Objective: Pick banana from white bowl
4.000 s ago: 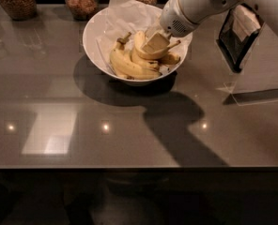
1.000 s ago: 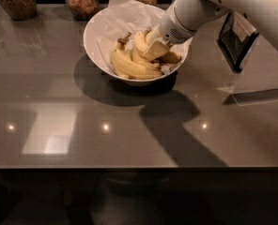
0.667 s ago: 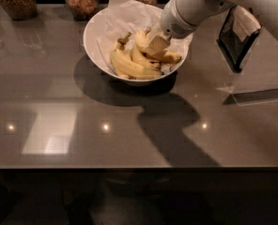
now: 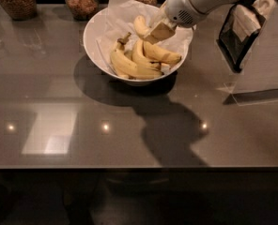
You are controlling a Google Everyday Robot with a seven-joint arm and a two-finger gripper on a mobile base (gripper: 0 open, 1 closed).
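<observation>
Banana [image 4: 140, 25], camera view: strongly curved, pale fruit at the back of the bowl [image 4: 89, 41], higher than the other bananas [image 4: 132, 65] and backed by the paper lining [image 4: 121, 7]; its right end runs under the gripper [image 4: 158, 33]. Handling (est.): light, firm but bruisable; skin smooth, so it may pivot or slip in a two-point pinch. Best hold is across the thick mid-body w/ moderate force, not on the thin stem, which could snap or twist. Gripper: comes in from upper right above the bowl's far-right rim, tip angled down-left into the bowl; jaws narrow and apparently closed on the banana's middle, touching no other fruit as far as can be seen. A mid-body grip limits sag, but a slow, straight lift is advisable. Jars [image 4: 81, 1] stand behind the bowl on the table [image 4: 129, 139], well apart from the gripper.
</observation>
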